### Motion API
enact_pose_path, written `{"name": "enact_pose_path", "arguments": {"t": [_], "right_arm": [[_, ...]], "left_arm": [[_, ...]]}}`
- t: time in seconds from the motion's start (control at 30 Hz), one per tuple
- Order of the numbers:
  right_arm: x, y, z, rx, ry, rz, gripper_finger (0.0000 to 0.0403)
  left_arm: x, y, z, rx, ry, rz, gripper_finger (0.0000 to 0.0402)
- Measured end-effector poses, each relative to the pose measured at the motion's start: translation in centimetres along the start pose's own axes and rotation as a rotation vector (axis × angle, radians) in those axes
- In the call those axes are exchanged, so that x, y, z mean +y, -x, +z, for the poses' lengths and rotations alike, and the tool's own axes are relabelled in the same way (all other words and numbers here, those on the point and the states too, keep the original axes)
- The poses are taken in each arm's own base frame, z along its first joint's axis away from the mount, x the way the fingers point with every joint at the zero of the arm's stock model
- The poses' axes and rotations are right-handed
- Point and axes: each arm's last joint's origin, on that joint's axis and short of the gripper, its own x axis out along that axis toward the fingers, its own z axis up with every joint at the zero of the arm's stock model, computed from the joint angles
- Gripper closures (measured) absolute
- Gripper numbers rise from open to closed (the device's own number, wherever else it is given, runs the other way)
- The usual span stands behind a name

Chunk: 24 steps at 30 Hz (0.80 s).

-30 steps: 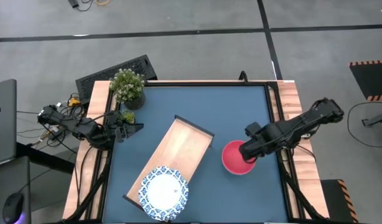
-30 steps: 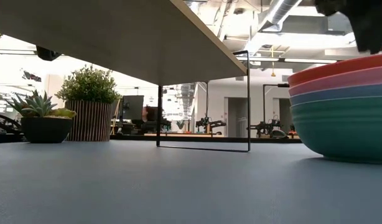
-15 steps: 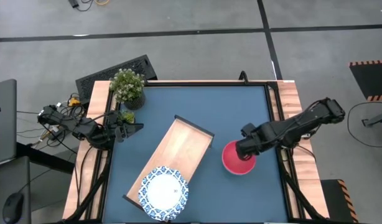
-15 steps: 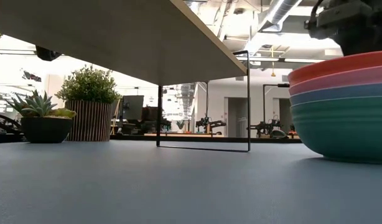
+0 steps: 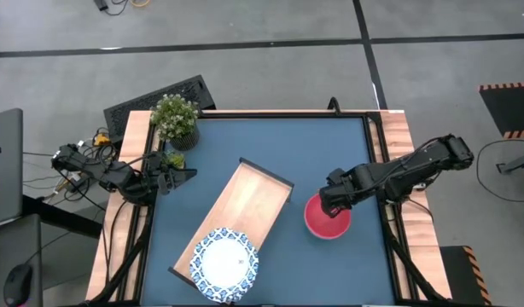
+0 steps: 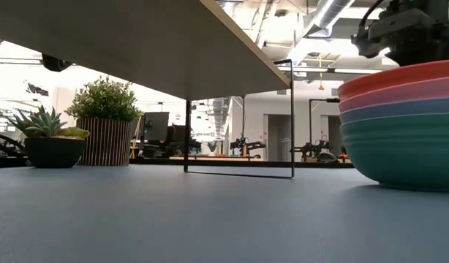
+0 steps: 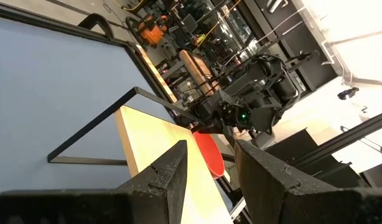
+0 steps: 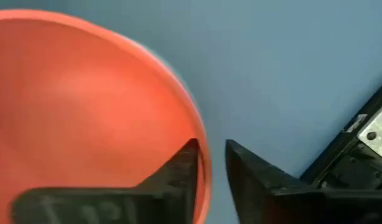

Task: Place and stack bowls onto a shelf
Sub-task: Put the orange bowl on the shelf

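A stack of bowls (image 6: 404, 124) stands on the table's right half: red on top, then pink, blue and teal. From above only the red bowl (image 5: 328, 217) shows. My right gripper (image 5: 328, 205) points down over its far rim. The fingers are narrowly open, one inside the rim and one outside (image 8: 211, 144). A blue-and-white bowl (image 5: 224, 264) rests on the near end of the wooden shelf (image 5: 249, 205). My left gripper (image 5: 181, 175) waits open at the table's left edge. My right gripper straddles the red bowl's rim (image 8: 204, 165) from above, with its fingers across the rim. A thin strip of table shows between the rim and the outer finger (image 8: 253, 174). Whether the inner finger touches the rim I cannot tell. The bowl sits on the stack.
Two potted plants (image 5: 175, 119) (image 5: 172, 159) stand at the far left corner. The shelf lies slantwise across the table's middle on thin dark legs (image 6: 239, 124), with bare board beyond the patterned bowl. Blue tabletop (image 5: 279, 145) lies open between the shelf and the bowl stack.
My right gripper has come down and gone a little toward the table's left. It has come down to the red bowl's far rim. The bowls and the left arm have kept still.
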Motion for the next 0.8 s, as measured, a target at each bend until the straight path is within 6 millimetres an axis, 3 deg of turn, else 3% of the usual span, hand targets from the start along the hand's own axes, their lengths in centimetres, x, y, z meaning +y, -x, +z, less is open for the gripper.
{"name": "enact_pose_path", "arguments": {"t": [0.17, 0.4, 0.8], "right_arm": [[-0.1, 0.1, 0.3, 0.009, -0.01, 0.01, 0.0375], [0.1, 1.3, 0.5, 0.009, 0.011, 0.044, 0.0375], [-2.0, 5.9, 0.3, -0.047, -0.072, 0.209, 0.0375]], "left_arm": [[0.0, 0.0, 0.0, -0.002, 0.0, 0.001, 0.0281], [0.0, 0.0, 0.0, -0.008, 0.0, 0.006, 0.0281], [0.0, 0.0, 0.0, -0.015, 0.0, 0.011, 0.0281]]}}
